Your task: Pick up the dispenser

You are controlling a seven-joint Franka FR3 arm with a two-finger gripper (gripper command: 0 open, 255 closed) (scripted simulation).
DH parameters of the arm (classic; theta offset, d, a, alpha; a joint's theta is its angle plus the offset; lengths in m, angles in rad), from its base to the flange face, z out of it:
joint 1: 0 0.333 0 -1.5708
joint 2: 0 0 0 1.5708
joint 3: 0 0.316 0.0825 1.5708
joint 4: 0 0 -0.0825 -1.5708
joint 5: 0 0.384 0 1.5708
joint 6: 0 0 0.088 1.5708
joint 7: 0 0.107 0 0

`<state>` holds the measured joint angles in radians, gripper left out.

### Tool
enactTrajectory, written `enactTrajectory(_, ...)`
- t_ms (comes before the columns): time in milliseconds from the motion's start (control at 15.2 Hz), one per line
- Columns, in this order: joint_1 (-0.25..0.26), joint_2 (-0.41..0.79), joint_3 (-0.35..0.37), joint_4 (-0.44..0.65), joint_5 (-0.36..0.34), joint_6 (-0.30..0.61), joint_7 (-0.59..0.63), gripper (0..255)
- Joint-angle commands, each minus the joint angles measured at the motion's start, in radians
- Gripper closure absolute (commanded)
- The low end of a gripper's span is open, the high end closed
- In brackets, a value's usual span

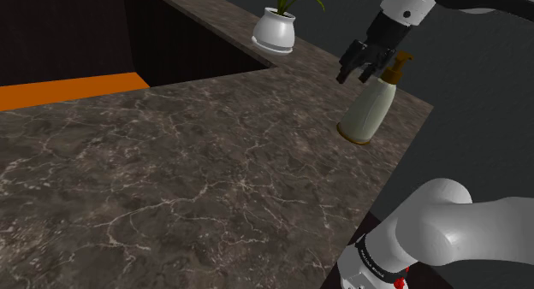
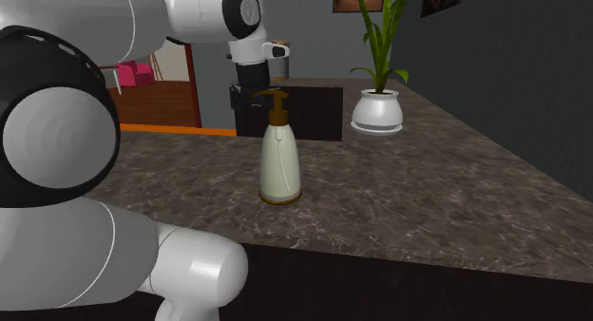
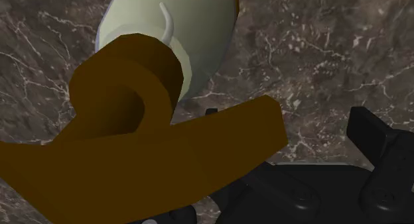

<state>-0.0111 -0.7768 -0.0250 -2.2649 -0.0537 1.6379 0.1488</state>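
Note:
The dispenser [image 1: 370, 108] has a cream body and a brown pump. It stands upright near the edge of a dark marble counter [image 1: 214, 176] on the shoulder view's right. My black gripper [image 1: 358, 72] hangs open at pump height, close beside the pump head [image 1: 395, 69] on its left in that view. From the second exterior view the gripper [image 2: 249, 110] sits just behind the dispenser [image 2: 279, 162]. In the wrist view the brown pump head [image 3: 133, 156] looms close over the cream body [image 3: 199, 30]. It hides one finger. The other finger [image 3: 378, 140] stands apart from the pump and touches nothing.
A white pot with a green plant [image 1: 275, 29] stands farther back along the counter, also seen in the second exterior view [image 2: 377, 110]. The counter edge drops off just beside the dispenser. An orange floor strip [image 1: 68, 91] shows past the counter's far side.

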Motion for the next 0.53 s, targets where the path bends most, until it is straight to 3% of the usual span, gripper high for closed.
enactTrajectory(0,0.000,0.000,0.000,0.000,0.000,0.000,0.000,0)
enactTrajectory(462,0.225,-0.007,-0.217,0.234,-0.083,-0.307,-0.701,0)
